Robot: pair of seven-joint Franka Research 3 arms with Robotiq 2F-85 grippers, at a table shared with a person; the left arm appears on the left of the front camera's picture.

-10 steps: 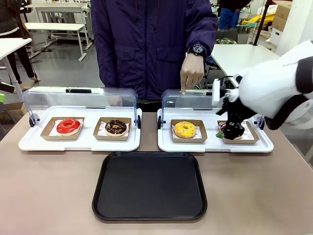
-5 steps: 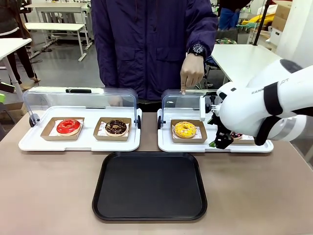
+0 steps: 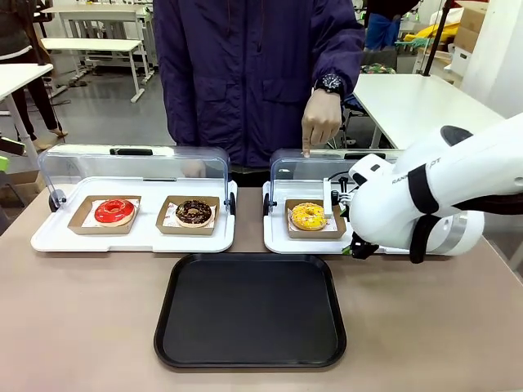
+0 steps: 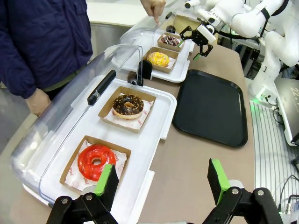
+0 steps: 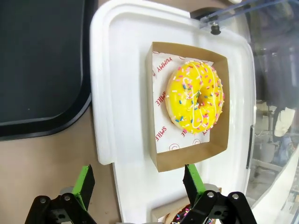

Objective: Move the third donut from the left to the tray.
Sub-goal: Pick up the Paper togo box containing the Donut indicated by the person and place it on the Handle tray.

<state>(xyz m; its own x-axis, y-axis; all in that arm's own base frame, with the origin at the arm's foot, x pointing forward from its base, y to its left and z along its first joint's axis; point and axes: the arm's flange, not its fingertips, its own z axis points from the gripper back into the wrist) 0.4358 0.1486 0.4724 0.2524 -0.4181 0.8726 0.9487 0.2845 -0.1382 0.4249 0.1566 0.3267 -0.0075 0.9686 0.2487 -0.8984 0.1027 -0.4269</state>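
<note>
The third donut from the left (image 3: 309,216) (image 4: 158,59) (image 5: 195,95) has yellow icing with sprinkles and sits in a brown cardboard holder (image 5: 161,105) on the right white display tray. The black tray (image 3: 250,309) (image 4: 212,106) (image 5: 42,60) lies on the table in front of it. My right gripper (image 3: 352,247) (image 4: 198,39) (image 5: 138,182) is open, hanging over that display tray's front edge just beside the holder, touching nothing. My left gripper (image 4: 162,182) is open with nothing in it, over the table beside the left display tray.
The left display tray (image 3: 49,237) holds a red donut (image 3: 114,211) and a chocolate donut (image 3: 194,212) under a raised clear lid (image 3: 135,167). Another donut (image 4: 170,40) sits right of the yellow one. A person's hand (image 3: 320,122) points a finger down at the right lid.
My right arm has swung left and toward the table's near side, from over the rightmost donut to the front edge beside the yellow donut. Its jaws stayed open.
</note>
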